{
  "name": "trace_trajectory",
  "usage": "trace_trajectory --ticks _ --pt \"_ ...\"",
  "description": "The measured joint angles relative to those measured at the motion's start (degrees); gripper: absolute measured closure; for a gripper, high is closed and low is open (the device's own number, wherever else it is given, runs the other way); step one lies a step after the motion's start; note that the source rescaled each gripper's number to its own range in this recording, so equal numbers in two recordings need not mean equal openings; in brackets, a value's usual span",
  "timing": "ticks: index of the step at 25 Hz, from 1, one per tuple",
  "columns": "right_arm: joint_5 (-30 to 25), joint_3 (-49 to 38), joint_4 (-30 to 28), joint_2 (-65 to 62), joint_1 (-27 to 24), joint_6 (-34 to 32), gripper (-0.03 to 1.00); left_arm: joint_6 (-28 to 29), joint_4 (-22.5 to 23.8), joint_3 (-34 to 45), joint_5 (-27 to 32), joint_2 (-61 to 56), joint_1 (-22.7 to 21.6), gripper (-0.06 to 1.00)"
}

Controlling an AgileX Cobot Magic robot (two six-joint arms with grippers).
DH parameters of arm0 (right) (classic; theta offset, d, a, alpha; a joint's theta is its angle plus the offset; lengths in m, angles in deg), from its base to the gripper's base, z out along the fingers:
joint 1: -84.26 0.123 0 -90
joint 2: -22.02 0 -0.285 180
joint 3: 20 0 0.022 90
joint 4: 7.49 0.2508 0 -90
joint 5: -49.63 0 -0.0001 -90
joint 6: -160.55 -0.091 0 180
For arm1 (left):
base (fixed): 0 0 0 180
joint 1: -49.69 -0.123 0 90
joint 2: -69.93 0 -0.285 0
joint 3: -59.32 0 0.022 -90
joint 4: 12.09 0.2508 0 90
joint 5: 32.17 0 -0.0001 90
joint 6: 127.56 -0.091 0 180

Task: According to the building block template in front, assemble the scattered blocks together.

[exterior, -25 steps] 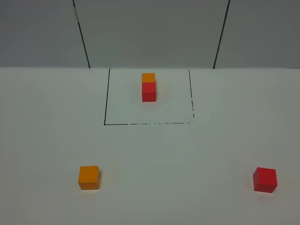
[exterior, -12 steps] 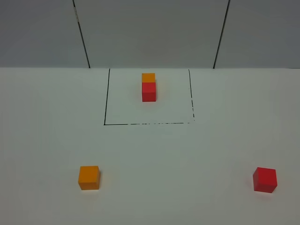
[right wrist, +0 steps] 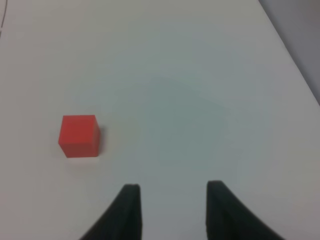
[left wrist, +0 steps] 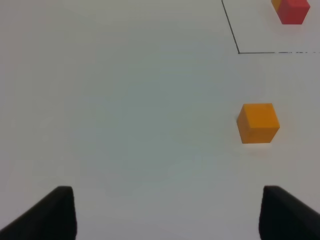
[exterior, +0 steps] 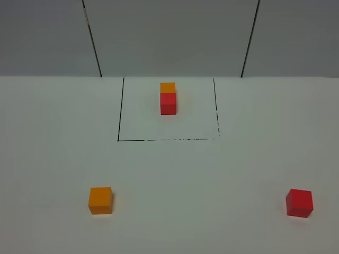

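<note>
My left claw (left wrist: pixel 167 212) stood spread wide and empty, the orange cube (exterior: pixel 100 200) on the table (exterior: pixel 212 174) ahead of it, off to one side of its fingers (left wrist: pixel 50 215). My right claw (right wrist: pixel 173 207) was pressed together, the red cube (exterior: pixel 300 202) ahead and clear of it. From the building block template (exterior: pixel 168 98), both cubes lay well apart towards me, orange to its left, red to its right.

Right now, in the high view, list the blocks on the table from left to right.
orange cube → template → red cube
</note>
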Motion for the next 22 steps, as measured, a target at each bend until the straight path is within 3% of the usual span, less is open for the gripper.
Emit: trace_trajectory --ticks 13,22 --pt "0.0 0.0 0.0 0.0 0.0 0.0 0.97 1.6 -0.3 0.0 -0.1 2.1 0.0 0.07" --pt "0.0 0.0 0.0 0.0 0.0 0.0 0.97 2.8 -3.2 -4.9 -2.9 24.6 0.0 0.07"
